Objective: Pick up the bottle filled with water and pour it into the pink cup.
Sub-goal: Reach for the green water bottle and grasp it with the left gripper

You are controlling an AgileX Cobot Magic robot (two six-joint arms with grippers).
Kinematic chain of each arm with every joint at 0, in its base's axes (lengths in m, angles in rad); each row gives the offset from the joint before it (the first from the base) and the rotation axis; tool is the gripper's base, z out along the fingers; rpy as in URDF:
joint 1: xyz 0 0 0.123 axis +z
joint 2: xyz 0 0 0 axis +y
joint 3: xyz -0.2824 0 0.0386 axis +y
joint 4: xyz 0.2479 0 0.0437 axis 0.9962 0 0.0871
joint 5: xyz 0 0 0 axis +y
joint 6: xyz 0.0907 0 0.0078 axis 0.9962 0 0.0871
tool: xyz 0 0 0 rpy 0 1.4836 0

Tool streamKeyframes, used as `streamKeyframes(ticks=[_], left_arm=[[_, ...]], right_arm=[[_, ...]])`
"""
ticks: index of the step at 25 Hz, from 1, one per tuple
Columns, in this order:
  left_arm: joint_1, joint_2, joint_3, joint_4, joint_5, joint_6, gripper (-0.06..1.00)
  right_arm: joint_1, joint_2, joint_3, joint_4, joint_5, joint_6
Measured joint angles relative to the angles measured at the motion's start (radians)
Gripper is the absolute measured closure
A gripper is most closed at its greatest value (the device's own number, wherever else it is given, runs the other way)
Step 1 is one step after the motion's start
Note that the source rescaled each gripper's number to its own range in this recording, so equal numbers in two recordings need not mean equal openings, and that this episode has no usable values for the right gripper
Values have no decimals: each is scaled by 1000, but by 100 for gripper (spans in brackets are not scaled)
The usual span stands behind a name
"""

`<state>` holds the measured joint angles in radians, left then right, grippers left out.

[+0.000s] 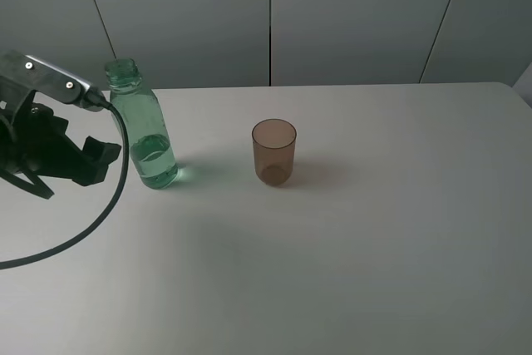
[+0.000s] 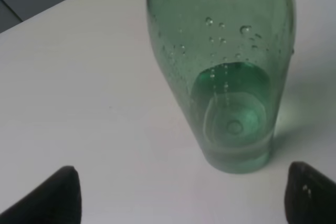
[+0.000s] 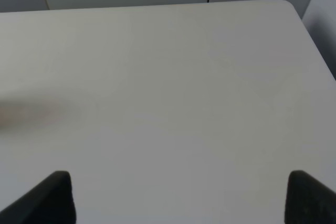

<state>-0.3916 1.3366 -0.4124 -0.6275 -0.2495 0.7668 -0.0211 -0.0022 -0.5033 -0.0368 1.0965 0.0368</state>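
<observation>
Bottle stands upright on the worktop, left of the pink cup and apart from it. Left tool gapes released just beside the bottle, not touching it; right tool hangs released too.

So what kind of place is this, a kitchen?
Probably a robot lab, not a kitchen: a white table, plain grey wall panels, and the robot's left gripper beside a bottle and pink cup.
</observation>
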Motion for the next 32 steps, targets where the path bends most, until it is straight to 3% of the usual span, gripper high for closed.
streamKeyframes(ticks=[2, 8, 10, 12, 15, 19, 21, 28, 32], left_arm=[[-2, 3, 0, 54, -19, -72, -5], [-2, 3, 30, 439, -124, -421, -5], [-2, 3, 68, 545, -164, -498, -5], [-2, 3, 119, 601, -231, -529, -5], [-2, 3, 195, 611, -343, -517, -5], [-2, 3, 220, 533, -412, -411, -5], [12, 15, 220, 531, -455, -381, -5], [123, 196, 220, 700, -616, -406, -5], [178, 319, 220, 792, -775, -416, -5]], right_arm=[[0, 0, 0, 0, 0, 0], [0, 0, 0, 0, 0, 0], [0, 0, 0, 0, 0, 0], [0, 0, 0, 0, 0, 0], [0, 0, 0, 0, 0, 0], [0, 0, 0, 0, 0, 0], [0, 0, 0, 0, 0, 0], [0, 0, 0, 0, 0, 0], [0, 0, 0, 0, 0, 0]])
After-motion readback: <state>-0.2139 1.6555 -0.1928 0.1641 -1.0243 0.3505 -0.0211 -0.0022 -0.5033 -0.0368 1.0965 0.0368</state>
